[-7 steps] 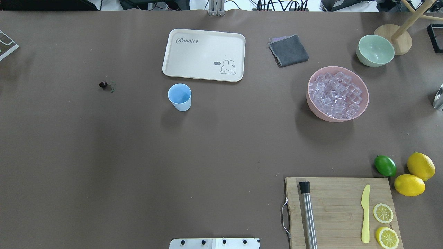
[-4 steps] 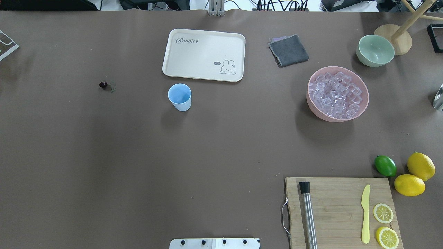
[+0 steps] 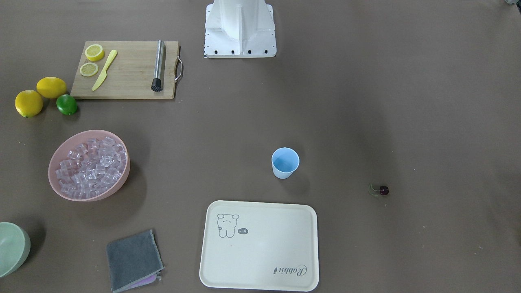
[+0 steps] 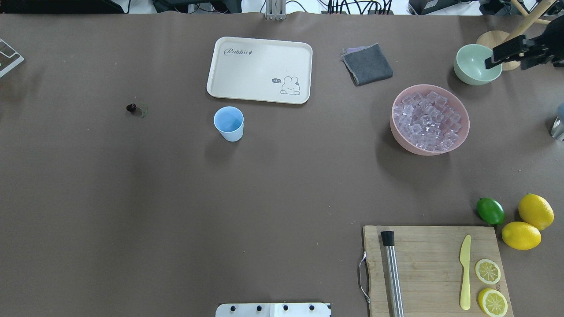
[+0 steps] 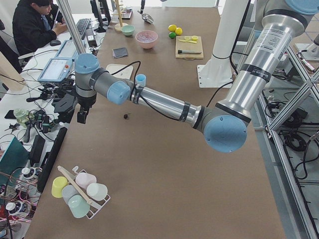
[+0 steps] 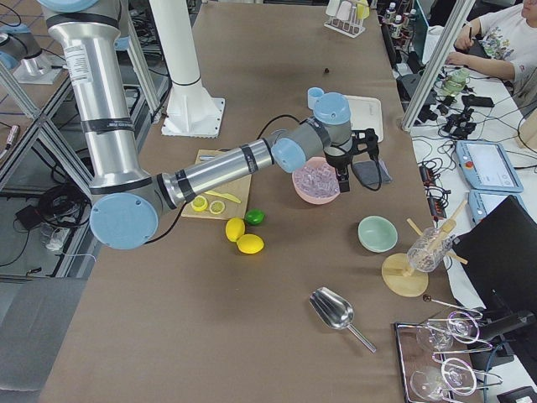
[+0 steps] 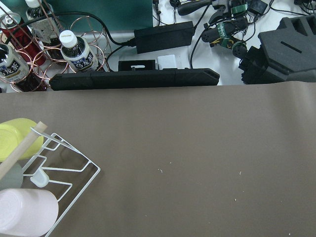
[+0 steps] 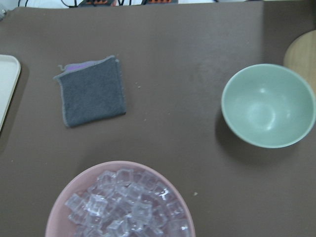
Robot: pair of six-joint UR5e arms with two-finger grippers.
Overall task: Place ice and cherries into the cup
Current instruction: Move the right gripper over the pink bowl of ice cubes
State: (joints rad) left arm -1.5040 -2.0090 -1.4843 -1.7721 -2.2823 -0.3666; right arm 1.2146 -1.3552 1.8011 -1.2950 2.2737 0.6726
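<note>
Two arms reach over a brown table [image 3: 366, 101].

Front-facing view: the light-blue cup [image 3: 285, 162] stands upright. The cherry [image 3: 383, 190] lies well apart to the cup's right. The pink bowl [image 3: 125, 173] of ice [image 3: 91, 167] sits well apart to its left.

Overhead view: the right gripper [image 4: 495, 55] shows far beyond that bowl from the cup, overlapping a pale green bowl [image 4: 471, 70]. It is open.

Left side view: the left gripper [image 5: 81, 117] hangs well apart from the cup, past the cherry. I cannot tell its grip.

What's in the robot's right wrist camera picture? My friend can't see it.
A wide pink bowl of clear ice cubes fills the bottom. Above it on the brown table lie a folded grey cloth and an empty pale green bowl.
</note>
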